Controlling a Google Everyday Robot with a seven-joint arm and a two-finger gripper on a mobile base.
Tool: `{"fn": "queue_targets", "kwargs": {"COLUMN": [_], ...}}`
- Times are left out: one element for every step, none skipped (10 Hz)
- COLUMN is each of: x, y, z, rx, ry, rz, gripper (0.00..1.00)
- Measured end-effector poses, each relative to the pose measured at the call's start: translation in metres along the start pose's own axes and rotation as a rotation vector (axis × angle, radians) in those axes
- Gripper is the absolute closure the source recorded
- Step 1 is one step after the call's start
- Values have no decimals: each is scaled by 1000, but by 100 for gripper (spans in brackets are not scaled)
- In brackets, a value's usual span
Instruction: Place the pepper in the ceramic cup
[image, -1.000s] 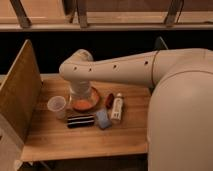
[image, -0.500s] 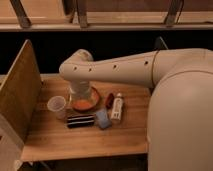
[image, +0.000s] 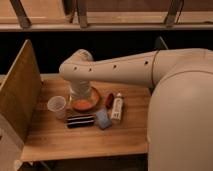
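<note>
Hand (image: 81, 93) over orange bowl (image: 94, 103), fingers apart, nothing held. Pepper (image: 109, 99) on table (image: 60, 139) beside white bottle (image: 117, 107), apart from ceramic cup (image: 57, 106). Grasp and placement both outstanding.

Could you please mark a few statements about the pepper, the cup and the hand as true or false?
1. The pepper lies on the table beside the white bottle. True.
2. The pepper is already inside the ceramic cup. False: it lies on the table, with the orange bowl between it and the cup.
3. The hand hangs over the orange bowl. True.
4. The ceramic cup lies tipped over. False: it stands upright next to the bowl.
</note>
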Motion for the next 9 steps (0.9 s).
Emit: {"fn": "queue_targets", "kwargs": {"x": [0,0,0,0,0,0,0,-1,-9], "y": [0,0,0,0,0,0,0,0,1], "z": [0,0,0,0,0,0,0,-1,-4], "rx": [0,0,0,0,0,0,0,2,6], "ry": [0,0,0,0,0,0,-1,-6,-38], "rz": [0,0,0,0,0,0,-1,-4,-18], "gripper": [35,35,35,35,35,35,35,35,35]}}
